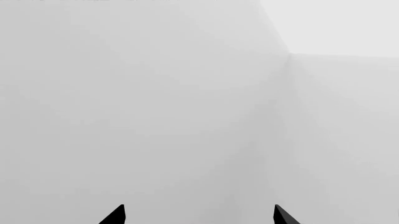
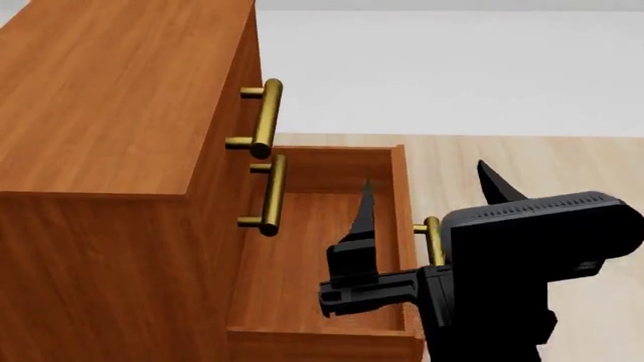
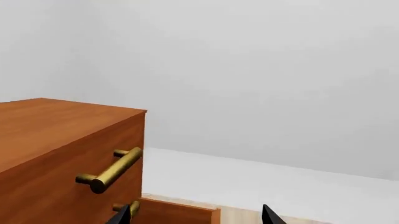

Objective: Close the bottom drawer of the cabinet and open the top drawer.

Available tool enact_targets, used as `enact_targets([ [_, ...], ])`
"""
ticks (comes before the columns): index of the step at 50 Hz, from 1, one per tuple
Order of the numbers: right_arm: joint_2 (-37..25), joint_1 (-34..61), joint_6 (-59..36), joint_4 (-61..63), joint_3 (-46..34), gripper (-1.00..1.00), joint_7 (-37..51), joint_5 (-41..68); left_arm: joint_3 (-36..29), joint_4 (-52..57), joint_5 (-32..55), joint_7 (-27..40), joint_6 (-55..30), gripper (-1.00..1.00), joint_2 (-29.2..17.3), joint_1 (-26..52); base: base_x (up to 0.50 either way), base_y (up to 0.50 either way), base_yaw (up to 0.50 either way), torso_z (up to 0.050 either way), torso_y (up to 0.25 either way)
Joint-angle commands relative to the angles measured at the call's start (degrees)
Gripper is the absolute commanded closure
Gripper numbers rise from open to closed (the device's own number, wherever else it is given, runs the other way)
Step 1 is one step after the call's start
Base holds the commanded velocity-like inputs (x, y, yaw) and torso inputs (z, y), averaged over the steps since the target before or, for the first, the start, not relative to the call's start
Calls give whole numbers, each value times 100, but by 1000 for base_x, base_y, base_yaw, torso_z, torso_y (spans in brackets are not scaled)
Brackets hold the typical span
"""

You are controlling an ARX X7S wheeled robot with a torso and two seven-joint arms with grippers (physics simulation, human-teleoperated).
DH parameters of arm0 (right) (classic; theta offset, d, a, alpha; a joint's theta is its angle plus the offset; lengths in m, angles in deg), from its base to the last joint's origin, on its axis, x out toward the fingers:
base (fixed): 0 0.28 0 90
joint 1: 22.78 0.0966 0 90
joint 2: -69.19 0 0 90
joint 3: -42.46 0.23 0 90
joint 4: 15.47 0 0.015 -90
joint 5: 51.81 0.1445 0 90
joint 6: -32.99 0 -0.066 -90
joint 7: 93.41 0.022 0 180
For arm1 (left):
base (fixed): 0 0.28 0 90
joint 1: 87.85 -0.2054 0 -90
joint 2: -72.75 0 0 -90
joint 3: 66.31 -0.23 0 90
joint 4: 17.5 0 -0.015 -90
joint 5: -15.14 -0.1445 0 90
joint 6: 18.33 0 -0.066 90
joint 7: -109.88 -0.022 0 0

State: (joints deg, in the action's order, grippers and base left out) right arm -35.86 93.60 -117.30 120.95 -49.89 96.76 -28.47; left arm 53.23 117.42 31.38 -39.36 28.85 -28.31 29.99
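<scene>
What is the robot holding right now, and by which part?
Nothing. The right gripper is open over the pulled-out bottom drawer; the left gripper is open on blank wall.

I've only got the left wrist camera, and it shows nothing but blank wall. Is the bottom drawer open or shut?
Observer: Open. The bottom drawer is pulled well out of the cabinet and looks empty.
Operator: Where's the right gripper?
Observer: The right gripper is open and straddles that drawer's front panel, with one finger over the inside and one outside by the handle.
Operator: And the top drawer?
Observer: The top drawer is shut, flush with the cabinet's front.
</scene>
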Motion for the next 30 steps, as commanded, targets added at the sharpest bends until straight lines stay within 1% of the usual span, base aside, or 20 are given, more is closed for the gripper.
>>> enact_targets([
  [1, 11, 1163, -1863, 116, 896, -100, 79, 742, -23, 1, 24, 11, 46, -100, -32, -34, 0, 0, 0, 0, 0],
  [4, -70, 1660, -2473, 189, 1104, -100, 81, 923, -8, 27, 39, 31, 38, -100, -33, -31, 0, 0, 0, 0, 0],
  [7, -189, 1849, -2667, 157, 1100, -100, 102, 965, -42, 45, 19, 41, 54, -100, -56, -37, 0, 0, 0, 0, 0],
  [9, -210, 2037, -2921, 122, 1321, -100, 99, 1099, -34, 48, 27, 38, 74, -100, -58, -50, 0, 0, 0, 0, 0],
  [10, -264, 2088, -2947, 102, 1373, -100, 154, 1186, -36, 49, 28, 45, 69, -100, -60, -49, 0, 0, 0, 0, 0],
  [11, -329, 2124, -2936, 93, 1394, -100, 212, 1219, -10, -101, -52, -62, 544, -100, 86, -353, 0, 0, 0, 0, 0],
  [12, -350, 2147, -2945, 63, 1461, -100, 250, 1317, 0, -154, -72, -90, 689, -100, 129, -436, 0, 0, 0, 0, 0],
  [14, -498, 2173, -2959, -58, 1549, -100, 545, 1671, 5, -172, -104, -82, 782, -100, 148, -488, 0, 0, 0, 0, 0],
  [18, -656, 2180, -2953, -238, 1807, -100, 934, 2283, -16, -154, -116, -65, 797, -100, 132, -512, 0, 0, 0, 0, 0],
  [22, -733, 2158, -2880, -369, 1972, -100, 1117, 2535, -69, -160, -178, -27, 804, -100, 100, -528, 0, 0, 0, 0, -20],
  [24, -714, 2168, -2883, -442, 2115, -100, 1137, 2667, -87, -159, -179, -20, 789, -100, 86, -527, 0, 0, 0, 0, -100],
  [26, -825, 2174, -2778, -527, 2017, -100, 1159, 2611, -100, -154, -194, -11, 815, -100, 77, -536, 0, 0, 0, 0, -113],
  [30, -800, 2174, -2742, -724, 2138, -100, 1168, 2702, -115, -163, -199, 11, 798, -100, 58, -539, 0, 0, 0, 0, -217],
])
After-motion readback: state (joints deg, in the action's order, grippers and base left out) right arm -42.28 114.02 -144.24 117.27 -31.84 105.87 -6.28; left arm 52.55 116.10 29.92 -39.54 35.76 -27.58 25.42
